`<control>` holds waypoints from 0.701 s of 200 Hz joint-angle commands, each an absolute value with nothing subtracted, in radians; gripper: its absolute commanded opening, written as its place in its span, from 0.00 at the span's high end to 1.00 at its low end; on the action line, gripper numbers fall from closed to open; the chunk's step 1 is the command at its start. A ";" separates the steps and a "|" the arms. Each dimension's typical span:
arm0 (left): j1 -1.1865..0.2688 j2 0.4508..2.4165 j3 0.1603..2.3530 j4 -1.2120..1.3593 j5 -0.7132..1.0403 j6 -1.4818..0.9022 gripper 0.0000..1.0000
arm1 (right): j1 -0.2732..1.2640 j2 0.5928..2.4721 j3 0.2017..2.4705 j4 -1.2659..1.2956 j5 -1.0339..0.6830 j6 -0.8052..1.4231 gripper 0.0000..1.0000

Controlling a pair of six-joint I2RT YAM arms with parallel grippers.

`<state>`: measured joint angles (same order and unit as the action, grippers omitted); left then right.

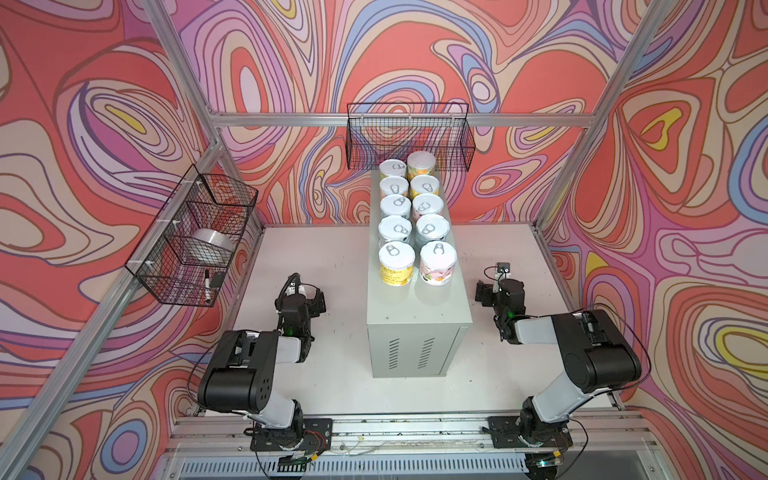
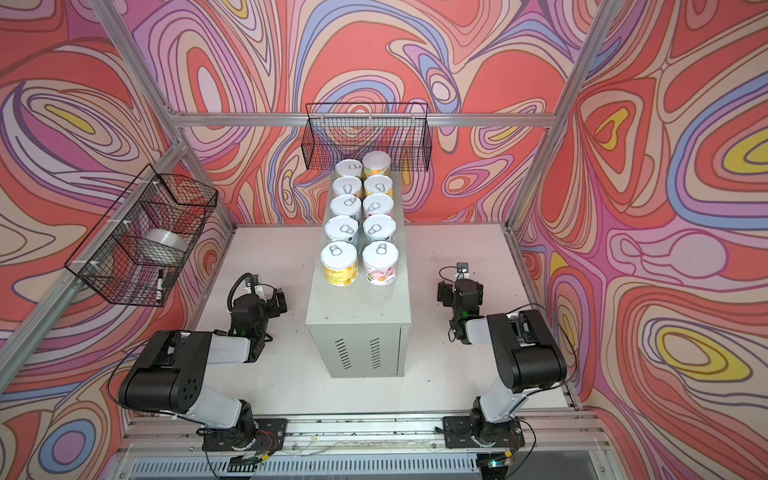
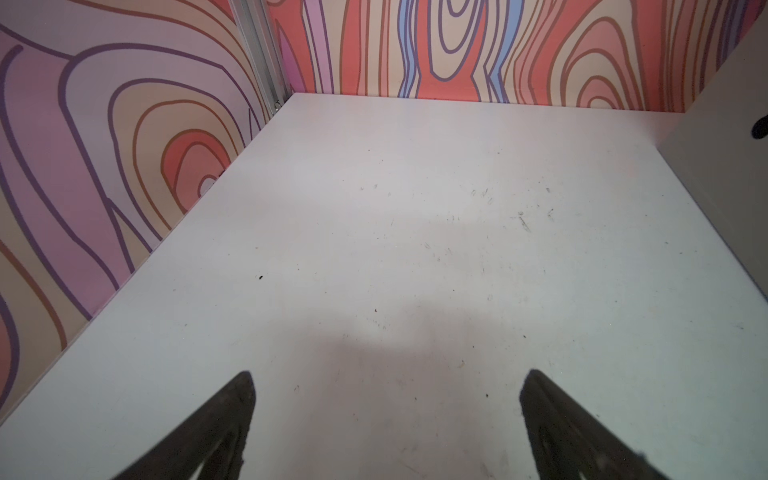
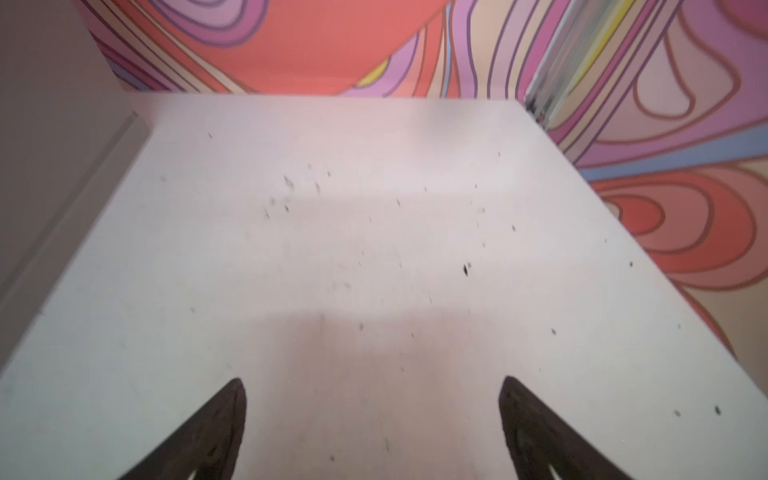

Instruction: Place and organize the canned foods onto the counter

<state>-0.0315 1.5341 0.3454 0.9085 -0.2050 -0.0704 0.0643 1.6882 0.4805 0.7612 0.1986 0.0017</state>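
Left gripper (image 3: 389, 374) and right gripper (image 4: 372, 379) are seen over the table (image 1: 332, 266), jaws spread wide, nothing held, one on each side of the counter (image 1: 417, 307). Cans (image 1: 395, 230) are found on the counter top, inward of and above both jaws. Ten are counted, two columns of five, block's long axis running near to far, near end of the top bare. Yellow can (image 1: 397, 266) is nearer the left arm, pink can (image 1: 437, 264) nearer the right. All are stood upright, lids up. Task is judged about done.
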 commanded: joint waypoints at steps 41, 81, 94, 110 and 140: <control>-0.026 1.535 0.358 0.910 -0.192 -0.058 0.00 | 0.008 1.710 0.470 0.948 0.065 0.020 0.02; -0.026 1.541 0.355 0.931 -0.193 -0.052 0.00 | 0.008 1.713 0.472 0.947 0.064 0.021 0.02; -0.026 1.539 0.356 0.924 -0.193 -0.053 0.00 | 0.008 1.715 0.475 0.943 0.062 0.022 0.02; -0.026 1.539 0.356 0.926 -0.192 -0.052 0.00 | 0.008 1.715 0.476 0.942 0.063 0.023 0.02; -0.026 1.540 0.356 0.925 -0.193 -0.052 0.00 | 0.006 1.723 0.494 0.916 0.055 0.023 0.02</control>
<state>-0.0315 1.5349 0.3462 0.9047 -0.2012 -0.0704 0.0132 1.7237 0.4648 0.9245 0.0685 0.0135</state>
